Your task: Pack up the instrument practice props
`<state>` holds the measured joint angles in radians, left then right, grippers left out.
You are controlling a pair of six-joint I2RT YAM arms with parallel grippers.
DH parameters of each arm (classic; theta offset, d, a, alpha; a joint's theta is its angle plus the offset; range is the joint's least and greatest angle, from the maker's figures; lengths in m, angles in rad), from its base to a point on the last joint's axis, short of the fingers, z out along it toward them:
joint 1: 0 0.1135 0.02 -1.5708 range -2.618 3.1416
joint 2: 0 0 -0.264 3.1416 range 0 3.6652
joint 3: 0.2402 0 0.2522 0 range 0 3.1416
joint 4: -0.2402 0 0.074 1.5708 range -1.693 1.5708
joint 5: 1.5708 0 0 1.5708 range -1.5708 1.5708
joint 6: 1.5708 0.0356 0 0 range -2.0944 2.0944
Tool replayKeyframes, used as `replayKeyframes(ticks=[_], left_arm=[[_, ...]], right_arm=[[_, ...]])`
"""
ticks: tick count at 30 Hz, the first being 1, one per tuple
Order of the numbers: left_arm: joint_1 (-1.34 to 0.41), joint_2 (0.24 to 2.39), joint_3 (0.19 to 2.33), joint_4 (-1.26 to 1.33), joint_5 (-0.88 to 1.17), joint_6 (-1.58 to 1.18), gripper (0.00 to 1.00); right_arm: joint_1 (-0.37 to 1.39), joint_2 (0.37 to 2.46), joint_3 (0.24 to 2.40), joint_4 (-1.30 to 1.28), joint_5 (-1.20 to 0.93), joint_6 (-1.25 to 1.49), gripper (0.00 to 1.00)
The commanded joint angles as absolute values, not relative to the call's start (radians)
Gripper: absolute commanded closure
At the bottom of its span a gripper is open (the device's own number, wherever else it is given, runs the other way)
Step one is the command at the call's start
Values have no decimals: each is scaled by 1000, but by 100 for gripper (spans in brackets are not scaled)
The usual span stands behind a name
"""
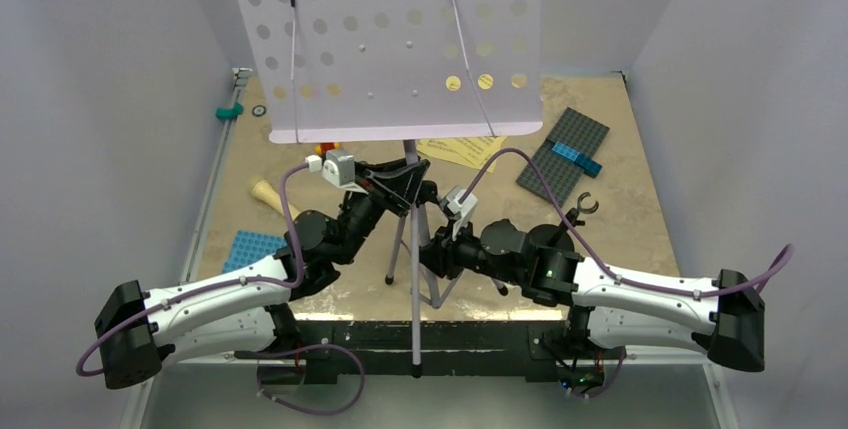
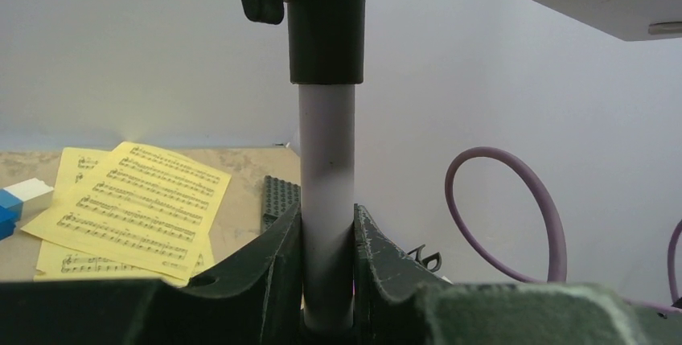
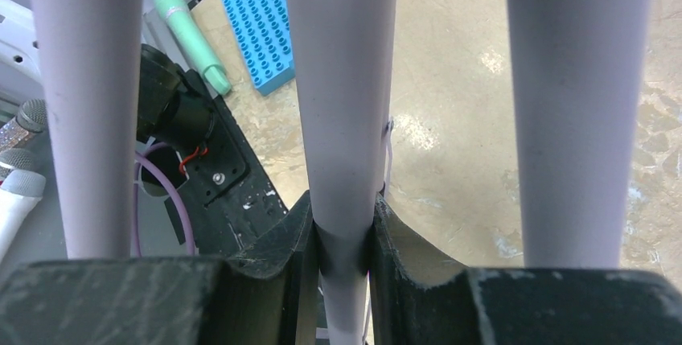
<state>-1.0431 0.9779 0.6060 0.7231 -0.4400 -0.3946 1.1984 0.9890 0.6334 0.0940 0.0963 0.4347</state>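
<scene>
The tall music stand has a perforated pale lilac desk (image 1: 385,39) and a lilac pole (image 1: 413,279) on tripod legs. My left gripper (image 1: 408,187) is shut on the pole just under its black collar (image 2: 326,35), and the pole (image 2: 327,144) sits tight between the fingers (image 2: 327,228). My right gripper (image 1: 428,251) is shut lower down on the middle one (image 3: 342,80) of three lilac tubes, clamped between its fingers (image 3: 342,236). Yellow sheet-music pages (image 1: 460,152) lie behind the stand and show in the left wrist view (image 2: 133,208). The cream microphone (image 1: 272,196) lies at the left. The small black mic stand (image 1: 582,209) stands at the right.
A grey baseplate (image 1: 563,154) with a blue brick (image 1: 577,154) lies at the back right. A blue baseplate (image 1: 250,249) lies by my left arm, with a mint-green stick (image 3: 193,35) beside it. A teal object (image 1: 230,109) sits at the far left edge. White walls enclose the table.
</scene>
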Motion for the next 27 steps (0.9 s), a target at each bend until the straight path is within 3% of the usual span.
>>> replayKeyframes(ticks=[1, 9, 16, 27], left_arm=[[-1015, 1016, 502, 513, -589, -313, 100], [-1015, 922, 636, 413, -591, -273, 100], [-1017, 879, 652, 415, -603, -253, 100], [-1017, 996, 694, 405, -571, -229, 100]], right_arm=[[1265, 902, 647, 165, -35, 476, 100], [1270, 881, 807, 34, -98, 457, 100], [1279, 874, 787, 54, -85, 464, 100], [1283, 890, 830, 50, -122, 512, 100]])
